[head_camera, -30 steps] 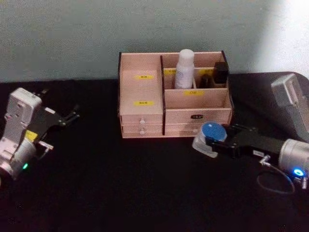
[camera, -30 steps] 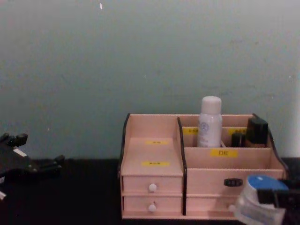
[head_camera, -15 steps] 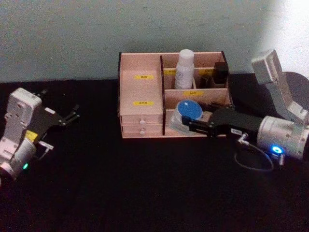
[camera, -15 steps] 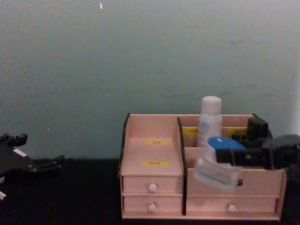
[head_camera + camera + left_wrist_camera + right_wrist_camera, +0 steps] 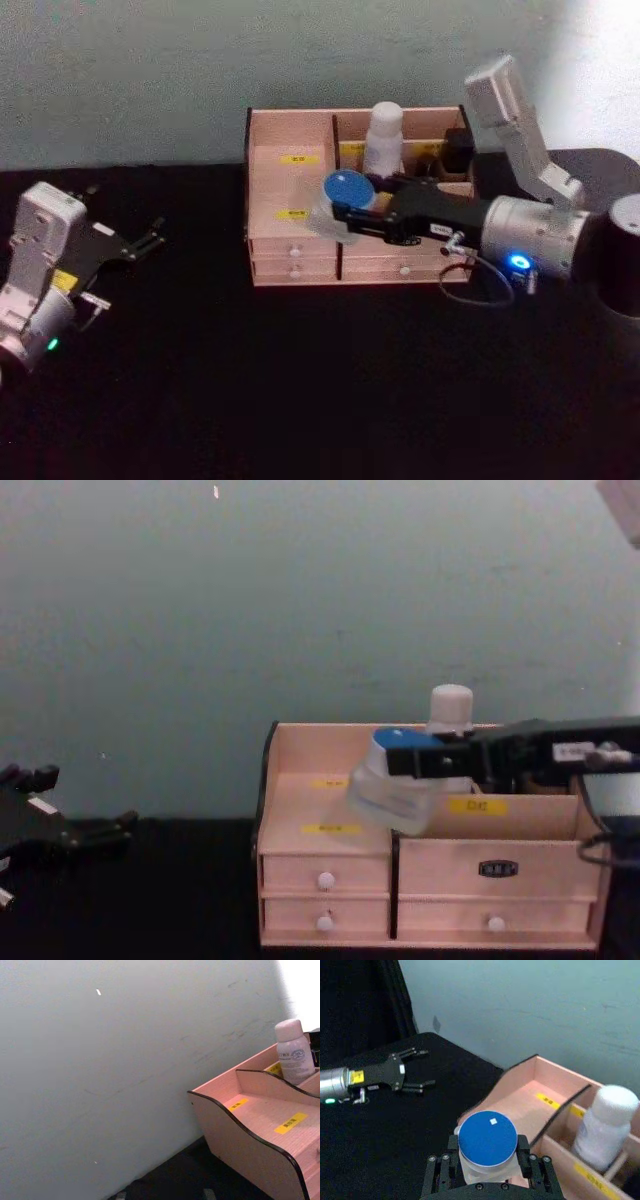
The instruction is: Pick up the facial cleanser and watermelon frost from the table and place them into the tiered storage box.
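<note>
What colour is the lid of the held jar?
Blue lid on the jar, clearest in right wrist view.

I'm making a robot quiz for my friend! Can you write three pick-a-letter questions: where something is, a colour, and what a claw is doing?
1. Where is the blue-lidded jar? A) on the table B) held up at the tiered storage box C) in a drawer
2. What colour are the box's labels? A) yellow B) green C) red
3. The left claw is: A) squeezing a bottle B) pulling a drawer C) open and empty
B: the right claw grips it in mid-air. A: the strips are yellow. C: it sits spread and empty, left of the box.
</note>
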### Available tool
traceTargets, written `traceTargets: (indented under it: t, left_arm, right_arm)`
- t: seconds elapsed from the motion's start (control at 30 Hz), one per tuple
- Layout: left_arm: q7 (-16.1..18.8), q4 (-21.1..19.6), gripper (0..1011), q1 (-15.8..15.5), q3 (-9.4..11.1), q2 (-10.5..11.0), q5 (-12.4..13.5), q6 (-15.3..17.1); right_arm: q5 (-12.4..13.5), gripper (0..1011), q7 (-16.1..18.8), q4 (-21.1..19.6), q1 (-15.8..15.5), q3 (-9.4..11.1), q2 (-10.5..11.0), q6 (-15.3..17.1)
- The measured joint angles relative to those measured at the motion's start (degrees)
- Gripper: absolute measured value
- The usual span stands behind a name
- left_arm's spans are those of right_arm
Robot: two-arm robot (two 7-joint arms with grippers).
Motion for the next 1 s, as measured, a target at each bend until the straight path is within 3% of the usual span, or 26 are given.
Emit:
traceTargets:
  t: [0.5,1.0]
  left_arm:
    - [0.0,0.0,1002,0.0,0.0,0.0,0.0,0.0]
    - [0.0,0.0,1001,0.0,0.0,0.0,0.0,0.0]
  right_arm:
    - [-1.5,703,1.9,11.7,8.5,-3.8,-5.5,-1.6]
    - [-3.2,703,4.2,19.7,12.7,-5.6,-8.8,-2.7]
